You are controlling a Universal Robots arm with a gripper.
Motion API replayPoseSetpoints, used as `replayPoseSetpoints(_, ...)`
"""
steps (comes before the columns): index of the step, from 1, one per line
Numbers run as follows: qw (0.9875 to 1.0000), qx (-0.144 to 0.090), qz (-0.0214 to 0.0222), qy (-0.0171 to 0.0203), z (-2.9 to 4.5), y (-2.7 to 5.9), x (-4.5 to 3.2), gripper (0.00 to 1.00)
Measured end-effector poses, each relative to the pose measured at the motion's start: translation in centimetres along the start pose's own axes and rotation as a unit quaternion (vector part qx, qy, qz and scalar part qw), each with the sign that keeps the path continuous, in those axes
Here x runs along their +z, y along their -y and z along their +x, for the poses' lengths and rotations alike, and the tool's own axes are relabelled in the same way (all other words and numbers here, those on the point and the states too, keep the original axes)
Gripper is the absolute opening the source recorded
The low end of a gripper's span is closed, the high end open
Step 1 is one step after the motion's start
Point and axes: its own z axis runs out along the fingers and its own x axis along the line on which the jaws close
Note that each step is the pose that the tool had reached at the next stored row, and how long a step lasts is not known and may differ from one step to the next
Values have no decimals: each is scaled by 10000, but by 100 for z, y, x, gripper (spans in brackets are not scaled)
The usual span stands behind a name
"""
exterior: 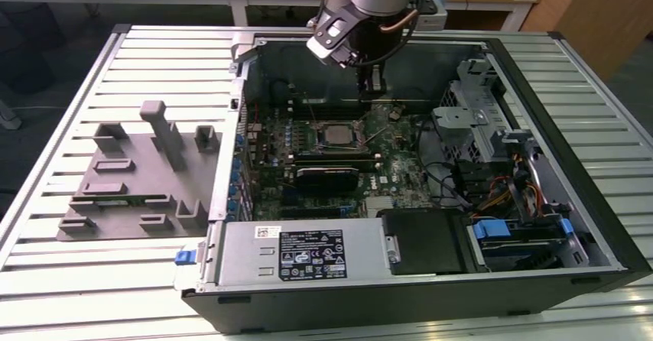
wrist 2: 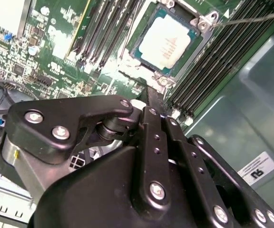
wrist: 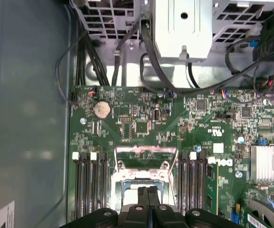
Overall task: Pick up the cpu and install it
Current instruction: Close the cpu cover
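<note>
Silvery-white on top with a thin tan-green rim, the cpu [wrist 2: 164, 45] lies flat inside the metal-framed socket [wrist 2: 204, 21] on the green motherboard [wrist: 184, 118]. In the exterior view it is the pale square [exterior: 335, 134] at the middle of the board.

My gripper [wrist 2: 154, 97] holds nothing. In the second wrist view its black fingers are pressed together, their tip just beside the socket's near edge and apart from the chip. Whether the tip touches the frame I cannot tell.

The first wrist view gives the closed pair end-on [wrist: 149, 192], one thin seam between the fingers, in front of the socket's open frame. Black memory slots [wrist: 92, 180] run along both sides of the socket. This view adds a round coin cell [wrist: 102, 109] and a finned heat sink [wrist: 269, 163].

The exterior view adds the wider setting. My gripper [exterior: 374, 87] hangs over the board on the far side of the socket, within the open computer case [exterior: 408, 310]. A grey power supply [exterior: 296, 253] sits at the near wall. To the exterior view's left, a grey moulded fixture [exterior: 133, 180] rests on the slatted table [exterior: 61, 280].
</note>
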Motion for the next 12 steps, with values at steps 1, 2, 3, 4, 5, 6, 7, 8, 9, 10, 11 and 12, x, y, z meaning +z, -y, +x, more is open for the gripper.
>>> replayPoseSetpoints(1, 10000, 0, 0, 0, 0, -13, 0, 11)
replayPoseSetpoints(2, 10000, 0, 0, 0, 0, -24, 1, 11)
replayPoseSetpoints(3, 10000, 0, 0, 0, 0, -35, 1, 11)
replayPoseSetpoints(4, 10000, 0, 0, 0, 0, -47, 1, 11)
replayPoseSetpoints(5, 10000, 0, 0, 0, 1, -60, 2, 11)
replayPoseSetpoints(6, 10000, 0, 0, 0, 1, -73, 2, 11)
replayPoseSetpoints(7, 10000, 0, 0, 0, 1, -87, 3, 11)
replayPoseSetpoints(8, 10000, 0, 0, 0, 1, -105, 3, 11)
replayPoseSetpoints(9, 10000, 1, 0, 0, 1, -126, 4, 11)
replayPoseSetpoints(10, 10000, 0, 0, 0, 1, -153, 5, 11)
replayPoseSetpoints(11, 10000, 0, 0, 0, 2, -177, 5, 11)
replayPoseSetpoints(12, 10000, 0, 0, 0, 2, -201, 6, 11)
